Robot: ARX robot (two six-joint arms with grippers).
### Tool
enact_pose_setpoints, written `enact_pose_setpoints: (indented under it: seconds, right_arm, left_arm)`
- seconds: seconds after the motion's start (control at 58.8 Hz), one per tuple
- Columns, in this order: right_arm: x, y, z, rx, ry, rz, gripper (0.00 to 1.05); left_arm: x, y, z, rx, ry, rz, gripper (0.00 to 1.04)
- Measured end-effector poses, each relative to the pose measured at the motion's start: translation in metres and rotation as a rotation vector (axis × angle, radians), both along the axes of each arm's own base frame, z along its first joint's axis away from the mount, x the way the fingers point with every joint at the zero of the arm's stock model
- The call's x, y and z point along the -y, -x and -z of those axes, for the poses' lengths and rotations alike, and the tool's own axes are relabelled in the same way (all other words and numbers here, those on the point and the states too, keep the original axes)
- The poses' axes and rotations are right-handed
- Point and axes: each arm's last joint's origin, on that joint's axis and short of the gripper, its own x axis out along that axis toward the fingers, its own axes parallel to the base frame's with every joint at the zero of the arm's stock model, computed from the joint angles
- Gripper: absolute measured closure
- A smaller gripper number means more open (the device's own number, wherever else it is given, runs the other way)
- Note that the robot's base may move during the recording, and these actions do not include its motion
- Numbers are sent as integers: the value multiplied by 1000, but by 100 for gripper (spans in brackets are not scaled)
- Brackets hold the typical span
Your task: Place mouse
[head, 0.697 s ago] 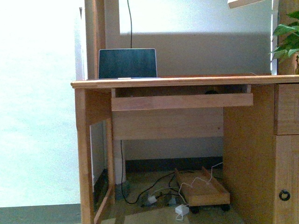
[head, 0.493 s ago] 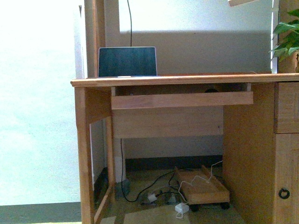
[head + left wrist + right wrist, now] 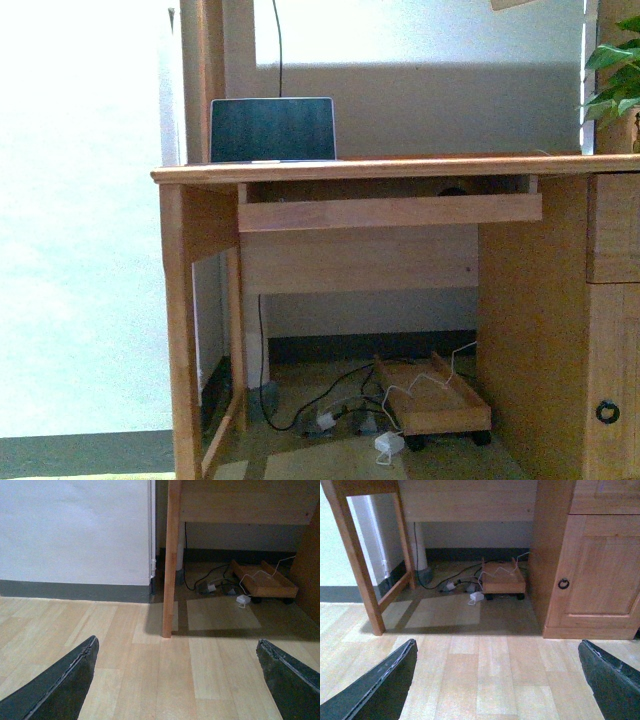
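Note:
A small dark domed shape (image 3: 455,190), apparently the mouse, peeks over the front board of the pull-out keyboard tray (image 3: 390,211) under the desk top; most of it is hidden. Neither arm shows in the front view. My left gripper (image 3: 176,642) is open over bare wood floor, facing the desk's left leg (image 3: 170,560). My right gripper (image 3: 497,643) is open too, low over the floor in front of the desk's knee space, with nothing between its fingers.
A laptop (image 3: 272,130) stands open on the wooden desk (image 3: 370,170) at the left. A cupboard door with a ring handle (image 3: 563,583) closes the desk's right side. A small wheeled wooden trolley (image 3: 503,578) and tangled cables (image 3: 462,585) lie under the desk. A plant (image 3: 615,85) stands at the right.
The front view has shifted slightly, so the desk and plant sit a little higher in the picture. Nothing on the desk has moved.

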Motion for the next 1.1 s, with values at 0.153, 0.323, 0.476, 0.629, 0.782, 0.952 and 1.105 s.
enact_pose_setpoints:
  seconds: [0.153, 0.323, 0.476, 0.629, 0.782, 0.952, 1.105]
  right_arm:
    - [0, 0, 0, 0, 0, 0, 7]
    - [0, 0, 0, 0, 0, 0, 7]
    - [0, 0, 0, 0, 0, 0, 7]
    - [0, 0, 0, 0, 0, 0, 7]
    - [0, 0, 0, 0, 0, 0, 7]
    - [0, 0, 0, 0, 0, 0, 7]
    - [0, 0, 0, 0, 0, 1, 7]
  left_arm:
    - [0, 0, 0, 0, 0, 0, 8]
    - [0, 0, 0, 0, 0, 0, 8]
    - [0, 0, 0, 0, 0, 0, 8]
    - [0, 0, 0, 0, 0, 0, 8]
    - [0, 0, 0, 0, 0, 0, 8]
    - [0, 0, 0, 0, 0, 0, 8]
    - [0, 0, 0, 0, 0, 0, 8]
